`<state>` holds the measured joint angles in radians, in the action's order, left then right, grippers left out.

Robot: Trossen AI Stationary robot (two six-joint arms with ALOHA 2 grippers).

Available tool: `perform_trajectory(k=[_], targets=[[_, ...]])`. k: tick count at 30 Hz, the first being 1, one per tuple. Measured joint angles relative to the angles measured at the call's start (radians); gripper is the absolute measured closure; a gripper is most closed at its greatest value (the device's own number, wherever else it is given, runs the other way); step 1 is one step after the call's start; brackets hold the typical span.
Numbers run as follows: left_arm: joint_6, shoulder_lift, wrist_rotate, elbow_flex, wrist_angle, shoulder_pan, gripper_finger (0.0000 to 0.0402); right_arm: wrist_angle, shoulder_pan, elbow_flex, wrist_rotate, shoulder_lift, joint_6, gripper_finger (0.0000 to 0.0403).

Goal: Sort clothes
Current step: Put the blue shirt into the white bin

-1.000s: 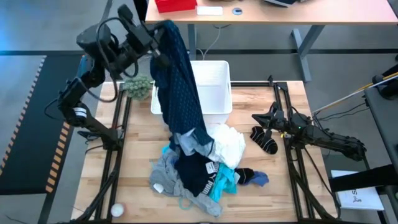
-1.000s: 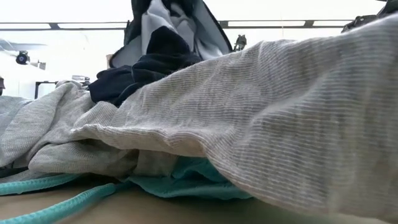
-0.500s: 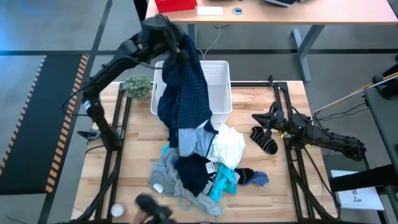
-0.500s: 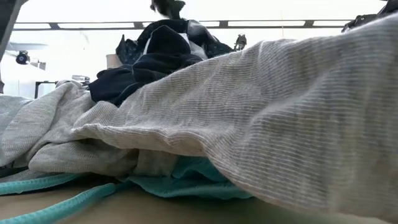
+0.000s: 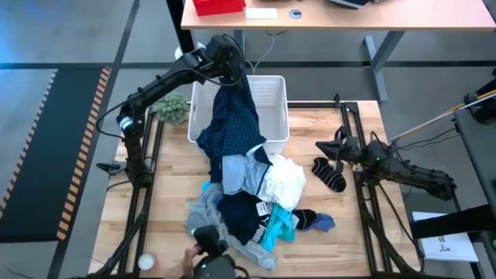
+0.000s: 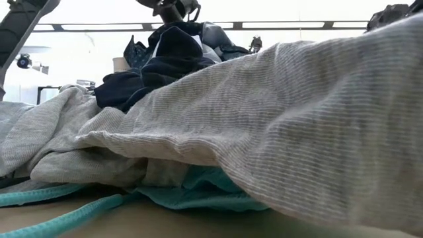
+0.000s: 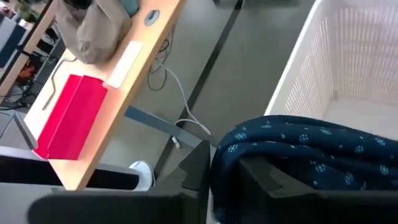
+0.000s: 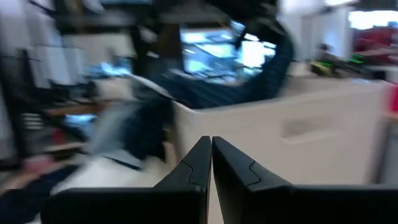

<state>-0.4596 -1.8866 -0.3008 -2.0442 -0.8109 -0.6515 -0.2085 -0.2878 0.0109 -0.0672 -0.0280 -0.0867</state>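
Observation:
My left gripper (image 5: 229, 71) is shut on a dark navy dotted top (image 5: 232, 124) above the far left corner of the white bin (image 5: 273, 116). The top trails down over the bin's near wall, and its lower end lies on the pile. The pile holds a white garment (image 5: 283, 182), a grey one (image 5: 205, 218) and a teal one (image 5: 279, 225). Black and blue socks (image 5: 314, 220) lie beside it. My right gripper (image 5: 335, 147) is shut and empty at the table's right, next to a black sock (image 5: 331, 178). My left gripper pinches a bunched fold of the navy top (image 7: 233, 152) between its two fingers (image 7: 198, 168), at the top's upper end. The fingers come from above, slanting down over the bin. The top hangs below them, across the bin's near wall, with its lower end (image 5: 232, 172) on the pile.
A green fuzzy plant (image 5: 172, 107) stands left of the bin. A small white ball (image 5: 145, 262) lies at the near left corner. A person's hand with a dark object (image 5: 205, 252) shows at the near edge. In the low view, grey cloth (image 6: 277, 132) fills the foreground.
My left gripper has gone toward the table's far right and down, from left of the bin to above its far left corner. The navy top's upper end has come with it and now drapes into the bin; its lower end has stayed on the pile.

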Motion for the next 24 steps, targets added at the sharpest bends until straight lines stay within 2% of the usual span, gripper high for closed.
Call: perform_trajectory(k=[2,6,10,15,19,24], targets=[[0.009,0.008,0.0,-0.017,-0.001,0.0,0.0338,-0.019,0.002,0.005,-0.042,-0.004,-0.015,0.0402],[0.029,0.039,0.014,-0.059,0.003,0.0,0.03,-0.012,0.018,0.053,-0.046,-0.056,-0.026,0.0376],[0.054,0.084,0.045,-0.078,0.004,0.003,0.0257,-0.006,0.043,0.105,-0.046,-0.16,-0.026,0.0317],[0.091,0.154,0.094,-0.074,0.006,0.003,0.0217,-0.015,0.097,0.18,-0.046,-0.351,-0.013,0.0241],[0.127,0.201,0.153,-0.072,0.004,0.003,0.0213,-0.07,0.156,0.246,-0.046,-0.54,0.006,0.0205],[0.165,0.253,0.265,-0.068,0.002,0.003,0.0237,-0.173,0.238,0.35,0.001,-0.787,0.037,0.0188]])
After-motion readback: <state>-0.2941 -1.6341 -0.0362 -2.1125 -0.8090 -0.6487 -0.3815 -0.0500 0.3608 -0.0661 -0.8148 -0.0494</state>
